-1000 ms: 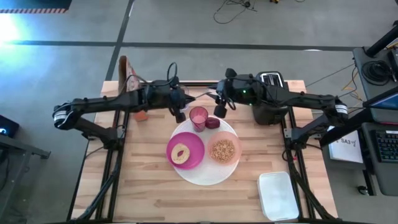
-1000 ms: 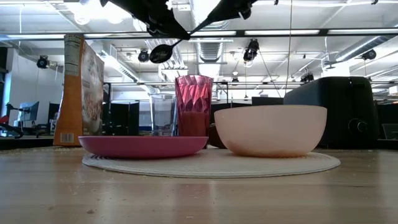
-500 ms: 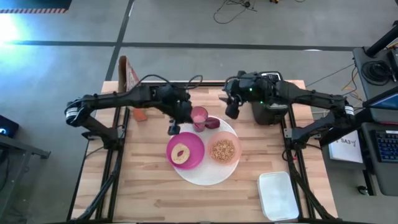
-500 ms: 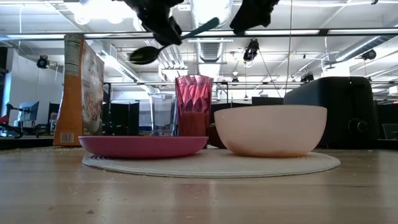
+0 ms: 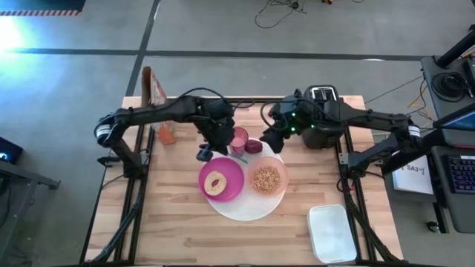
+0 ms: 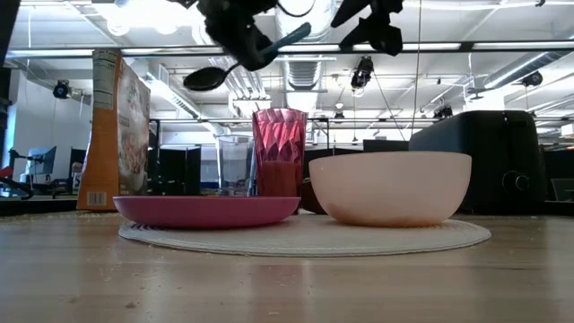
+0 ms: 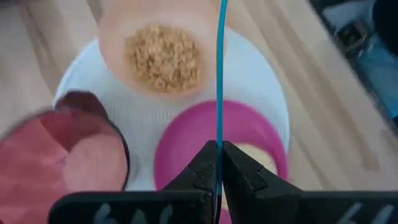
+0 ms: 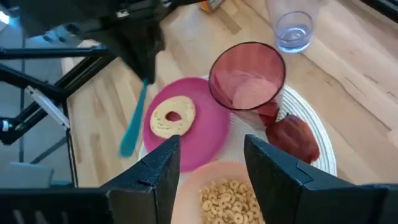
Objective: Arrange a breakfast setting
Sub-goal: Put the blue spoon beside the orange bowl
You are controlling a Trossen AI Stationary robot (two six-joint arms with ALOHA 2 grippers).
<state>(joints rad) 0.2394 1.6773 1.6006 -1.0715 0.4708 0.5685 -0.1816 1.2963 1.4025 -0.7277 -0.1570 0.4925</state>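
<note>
Two tools hang above the setting. The left tool (image 7: pixel 219 163) is clenched on the spoon (image 7: pixel 220 74), pinching its thin teal handle between the fingertips (image 7: pixel 200 171). In the low view the spoon (image 6: pixel 235 61) hangs in the air tilted, its dark bowl end lower and toward the cereal box (image 6: pixel 117 130), the handle rising toward the right tool (image 6: pixel 372 22). From overhead its long axis runs across the far edge of the magenta plate (image 5: pixel 231 185). The right tool (image 8: pixel 211 171) stands released with nothing between its fingers.

No writing on the cereal box can be read. The bagel (image 5: pixel 216 182) and the cereal in the pale pink bowl (image 5: pixel 267 179) show only from above and from the wrists; level with the bench, the bowl's wall hides its filling. The clear glass (image 6: pixel 235 164) shows beside the pink tumbler (image 6: pixel 279 152) in the low view. The dark red fruit (image 8: pixel 292 138) lies on the white plate (image 5: pixel 249 209), just beside the tumbler.
</note>
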